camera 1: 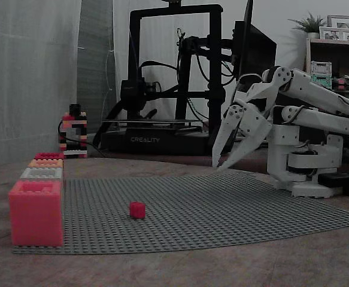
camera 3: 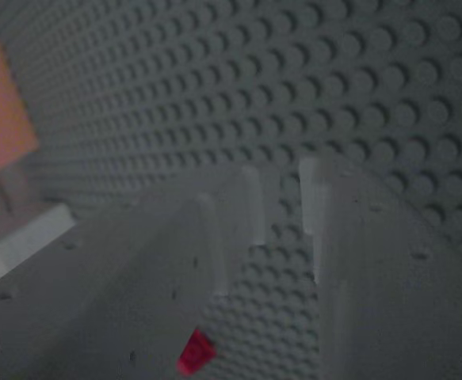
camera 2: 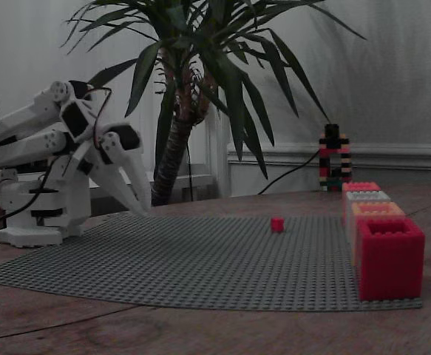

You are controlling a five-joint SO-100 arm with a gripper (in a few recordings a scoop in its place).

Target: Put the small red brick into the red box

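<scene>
On the grey baseplate (camera 1: 234, 209), the small red brick (camera 1: 137, 209) stands alone, well apart from the gripper (camera 1: 218, 168). The gripper hangs near the arm's base, its jaws slightly parted and empty. Widen the jaws, centre them over the brick, descend squarely, then close. The red box (camera 2: 390, 255) ends the row of boxes.
</scene>
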